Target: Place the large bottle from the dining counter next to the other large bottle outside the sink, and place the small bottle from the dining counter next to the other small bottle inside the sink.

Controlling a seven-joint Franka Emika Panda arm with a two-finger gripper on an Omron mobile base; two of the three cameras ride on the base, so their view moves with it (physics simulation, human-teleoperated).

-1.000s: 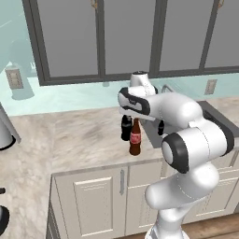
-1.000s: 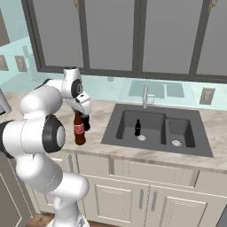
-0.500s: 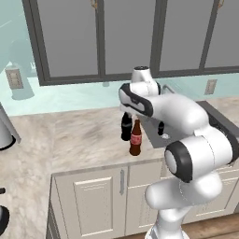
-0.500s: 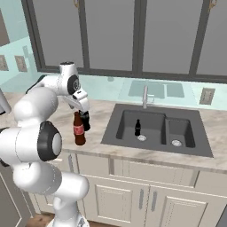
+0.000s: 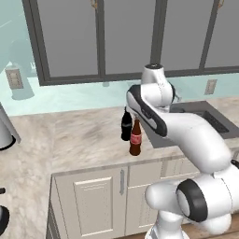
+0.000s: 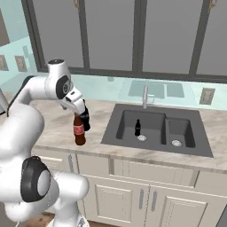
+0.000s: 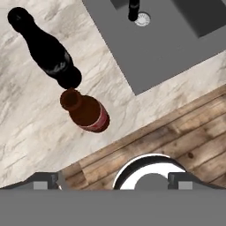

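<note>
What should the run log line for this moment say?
gripper: open, above counter, holds nothing | brown bottle: upright on counter beside black bottle, left of sink | small bottle: standing in sink

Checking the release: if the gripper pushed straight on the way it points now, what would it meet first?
Probably the large bottle, standing below the open gripper beside a black bottle; the line may instead pass its side to the counter edge.

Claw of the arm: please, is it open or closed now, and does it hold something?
Claw: open and holding nothing; the large bottle stands free on the counter below it.
</note>
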